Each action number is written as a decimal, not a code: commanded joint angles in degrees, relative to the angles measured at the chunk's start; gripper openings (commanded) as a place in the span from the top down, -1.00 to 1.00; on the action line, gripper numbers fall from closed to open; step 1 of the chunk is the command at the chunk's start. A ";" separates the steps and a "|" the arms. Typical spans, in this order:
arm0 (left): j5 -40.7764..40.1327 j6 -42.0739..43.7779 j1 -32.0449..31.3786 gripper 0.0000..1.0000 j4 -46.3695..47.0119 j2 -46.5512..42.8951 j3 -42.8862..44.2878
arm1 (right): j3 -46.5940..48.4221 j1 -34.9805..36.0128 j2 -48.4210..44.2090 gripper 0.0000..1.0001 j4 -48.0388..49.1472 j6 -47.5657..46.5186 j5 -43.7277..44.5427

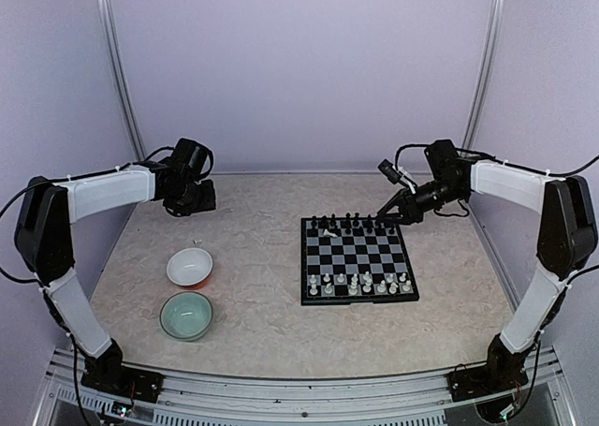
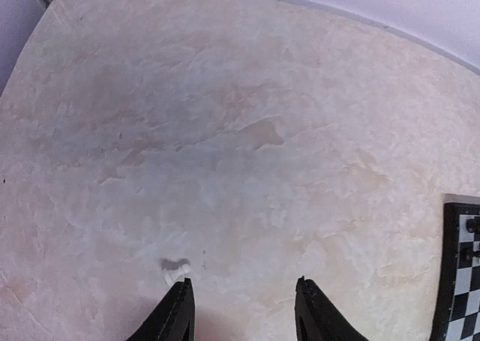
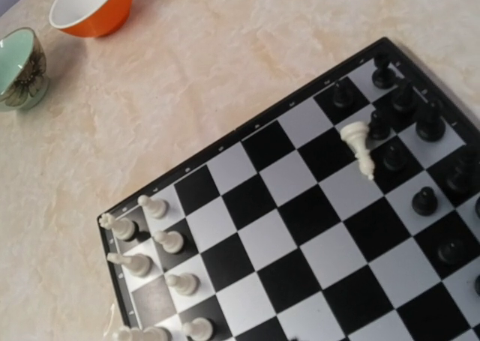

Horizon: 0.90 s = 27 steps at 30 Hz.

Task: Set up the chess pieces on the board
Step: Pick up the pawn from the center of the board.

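The board (image 1: 304,262) lies right of centre. Black chess pieces (image 1: 354,226) stand along its far rows and white ones (image 1: 360,283) along its near rows. One white piece (image 3: 358,148) lies tipped over among the black pieces; it also shows in the top view (image 1: 328,231). My right gripper (image 1: 386,216) hovers at the board's far right corner and is slightly open and empty. My left gripper (image 2: 241,282) is open over bare table at the far left. A tiny white piece (image 2: 176,270) lies on the table just beside its left fingertip (image 2: 182,292).
A white bowl with an orange outside (image 1: 189,267) and a pale green bowl (image 1: 185,314) stand left of the board, near the front. Both show in the right wrist view, the orange bowl (image 3: 90,7) and the green bowl (image 3: 19,67). The board's edge (image 2: 448,281) shows at the left wrist view's right.
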 commanded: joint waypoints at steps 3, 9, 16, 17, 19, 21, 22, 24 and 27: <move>2.72 -1.19 4.77 0.06 -2.59 -1.68 -7.15 | -1.31 -0.70 -1.12 0.45 0.49 -1.64 -0.32; 2.28 3.80 8.84 0.04 -1.95 0.51 -7.66 | -1.28 -0.75 0.54 0.43 -0.07 -2.13 -0.85; 5.87 5.43 13.19 -0.04 1.44 3.52 -7.94 | -1.40 -0.70 0.81 0.41 0.10 -2.18 -0.16; 8.32 5.80 13.52 -0.03 2.55 3.75 -7.31 | -1.41 -0.70 0.97 0.41 0.16 -2.18 0.05; 14.87 7.44 13.42 -0.08 4.74 5.31 -5.53 | -1.33 -0.72 1.55 0.41 0.10 -2.18 0.37; 18.86 8.74 12.25 -0.80 5.00 7.11 -3.08 | -1.34 -0.71 2.17 0.41 0.01 -2.18 0.46; 18.30 9.25 11.48 -0.96 4.21 8.03 -1.33 | -1.26 -0.76 2.42 0.40 -0.04 -2.23 0.47; 17.31 10.43 10.00 -0.98 2.72 10.51 1.48 | -1.18 -0.74 2.77 0.40 -0.27 -2.25 0.32; 14.62 11.18 7.86 -0.95 1.50 13.79 3.59 | -1.23 -0.78 2.72 0.40 -0.28 -2.35 0.51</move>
